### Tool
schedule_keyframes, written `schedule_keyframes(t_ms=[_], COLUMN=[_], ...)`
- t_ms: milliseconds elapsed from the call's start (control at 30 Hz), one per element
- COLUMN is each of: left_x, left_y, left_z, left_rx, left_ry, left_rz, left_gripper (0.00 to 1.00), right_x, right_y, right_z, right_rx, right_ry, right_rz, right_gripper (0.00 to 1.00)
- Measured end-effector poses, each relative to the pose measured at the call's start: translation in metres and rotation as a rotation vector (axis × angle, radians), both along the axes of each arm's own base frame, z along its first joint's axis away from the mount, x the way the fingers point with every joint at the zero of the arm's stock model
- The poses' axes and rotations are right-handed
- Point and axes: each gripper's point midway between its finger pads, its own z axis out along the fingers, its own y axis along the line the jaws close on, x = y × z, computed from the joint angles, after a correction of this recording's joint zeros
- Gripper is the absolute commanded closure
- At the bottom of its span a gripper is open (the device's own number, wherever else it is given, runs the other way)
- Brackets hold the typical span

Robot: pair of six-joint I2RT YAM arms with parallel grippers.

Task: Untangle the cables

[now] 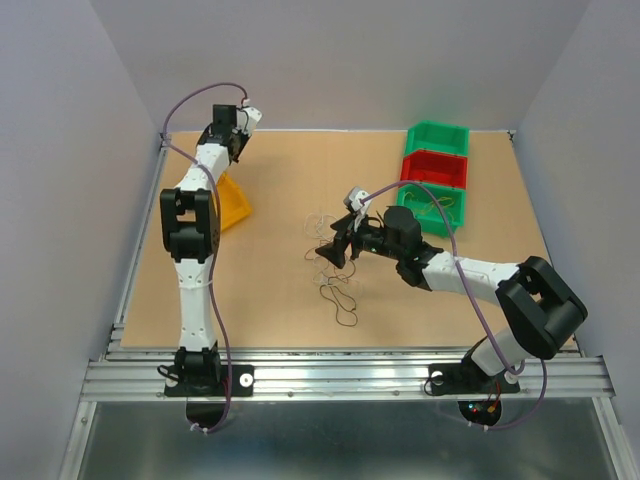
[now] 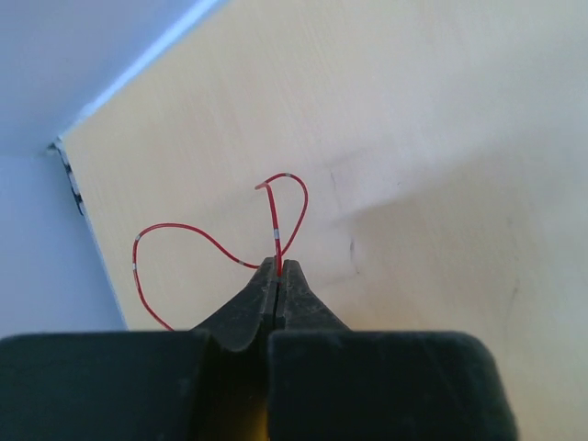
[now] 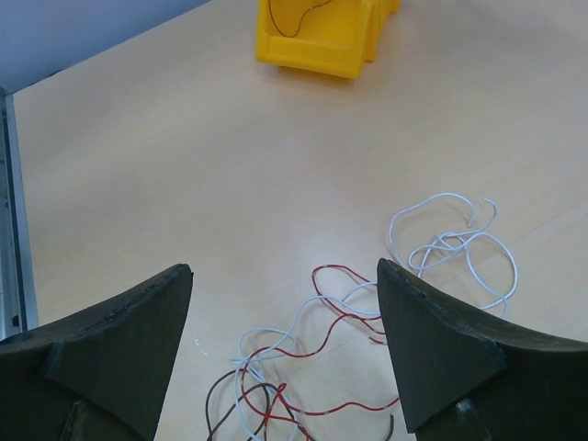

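Left tool (image 2: 278, 266): pinched shut on one red cable (image 2: 294, 197), near the tabletop's (image 2: 441, 138) far left corner, probably to separate it.
Right tool (image 3: 283, 271): wide, over the tangled cables (image 3: 276, 390) mid-tabletop, ready to pick.

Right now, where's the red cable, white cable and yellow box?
red cable (image 2: 276, 230): left wrist view, straight upright bit.
white cable (image 3: 448, 242): right wrist view, curly middle.
yellow box (image 3: 308, 53): right wrist view, front wall.
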Motion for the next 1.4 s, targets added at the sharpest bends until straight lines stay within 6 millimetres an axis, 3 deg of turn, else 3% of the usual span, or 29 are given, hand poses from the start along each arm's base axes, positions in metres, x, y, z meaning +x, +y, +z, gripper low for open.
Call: schedule_keyframes(t_ms=[167, 333, 433, 567, 633, 700, 833, 900, 1133, 1267, 1400], left_x=[-0.004, -0.023, -0.042, -0.08, -0.095, -0.114, -0.133, -0.137, -0.119, -0.11, -0.116], left_y=[-0.016, -0.026, -0.028, -0.028, -0.027, -0.024, -0.015, -0.008, 0.024, 0.018, -0.004], left_z=[0.075, 0.156, 0.176, 0.16, 0.145, 0.118, 0.078, 0.068, 0.095, 0.117, 0.135], left_rx=[-0.1, -0.168, -0.193, -0.212, -0.216, -0.221, -0.224, -0.232, -0.259, -0.318, -0.413], left_ry=[-0.153, -0.313, -0.358, -0.329, -0.306, -0.278, -0.235, -0.225, -0.312, -0.334, -0.331], left_rz=[-0.042, -0.081, -0.108, -0.133, -0.139, -0.141, -0.133, -0.125, -0.116, -0.174, -0.239], left_gripper=[1.0, 1.0, 1.0, 1.0, 1.0, 1.0, 1.0, 1.0, 1.0, 1.0, 1.0], right_x=[-0.001, -0.001, -0.002, -0.002, -0.002, -0.003, -0.003, -0.003, -0.004, -0.004, -0.004], right_y=[0.0, 0.001, 0.001, 0.001, 0.001, 0.001, 0.001, 0.001, 0.001, 0.001, 0.001], right_z=[0.0, 0.0, 0.0, 0.001, 0.002, 0.005, 0.009, 0.011, 0.011, 0.011, 0.011], right_rx=[0.002, 0.002, 0.003, 0.004, 0.006, 0.011, 0.019, 0.021, 0.022, 0.022, 0.022], right_ry=[0.003, 0.003, 0.003, 0.001, -0.001, -0.006, -0.015, -0.017, -0.018, -0.018, -0.018], right_rz=[0.005, 0.007, 0.009, 0.01, 0.01, 0.012, 0.015, 0.017, 0.018, 0.017, 0.017], right_gripper=[0.14, 0.14, 0.14, 0.14, 0.14, 0.14, 0.14, 0.14, 0.14, 0.14, 0.14])
